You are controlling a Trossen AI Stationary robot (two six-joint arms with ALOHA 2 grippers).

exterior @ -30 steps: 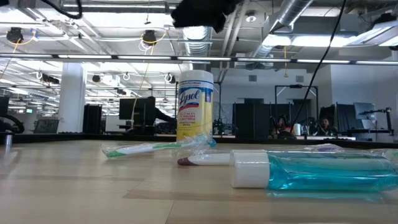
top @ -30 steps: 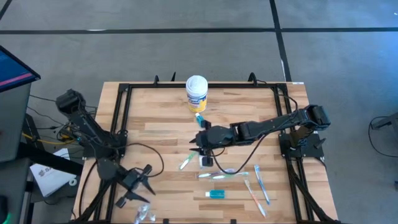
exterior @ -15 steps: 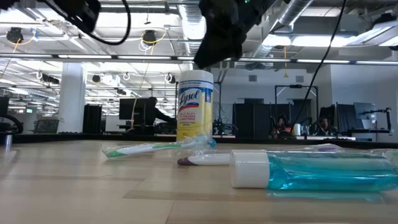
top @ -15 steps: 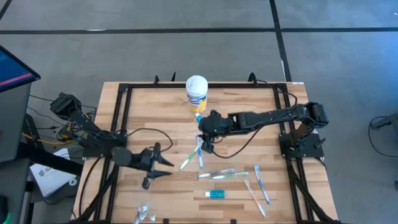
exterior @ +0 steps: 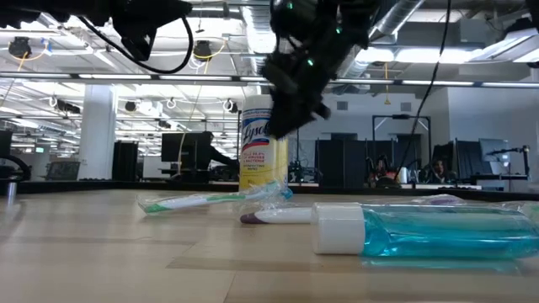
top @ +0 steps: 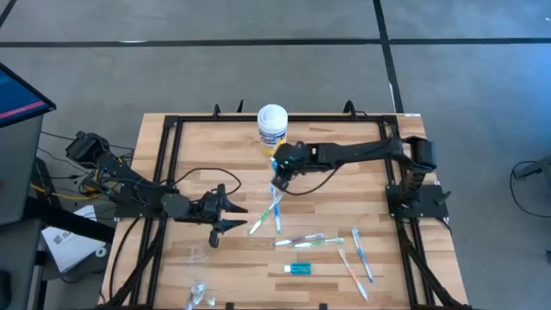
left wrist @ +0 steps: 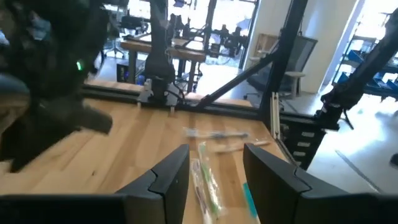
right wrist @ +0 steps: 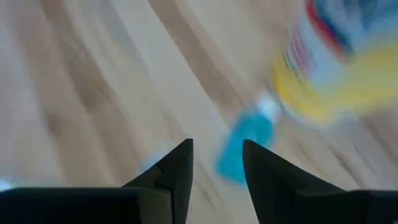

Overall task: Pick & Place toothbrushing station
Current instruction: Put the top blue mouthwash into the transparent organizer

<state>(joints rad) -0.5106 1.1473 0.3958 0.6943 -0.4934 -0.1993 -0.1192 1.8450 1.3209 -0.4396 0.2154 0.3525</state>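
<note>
While the right arm reaches across the bench (top: 344, 194) from its base at the right edge, bent sharply at the elbow with the forearm running left, its right end effector (top: 280, 170) hangs just beside the wipes canister (top: 272, 127), fingers (right wrist: 174, 171) set narrowly apart and empty; a teal toothpaste tube (right wrist: 245, 143) lies on the wood right below them, against the canister's foot

Left arm: stretched well above the bench from the left edge toward the middle, left end effector (top: 225, 215) with fingers (left wrist: 171, 177) spread moderately, holding nothing, pointing at the scattered brushes

Toothbrushing station, all lying flat on the bench:
- green toothbrush (top: 256, 225) and blue toothbrush (top: 277, 211), near the centre, between the two end effectors
- wrapped pair of toothbrushes (top: 306, 241), toward the near side
- second toothpaste tube (top: 300, 269), near the front edge, close up in the low view
- pink toothbrush (top: 351, 274) and blue-handled toothbrush (top: 362, 256), at the near right

Clear wrappers (top: 199, 296): near-left corner
</note>
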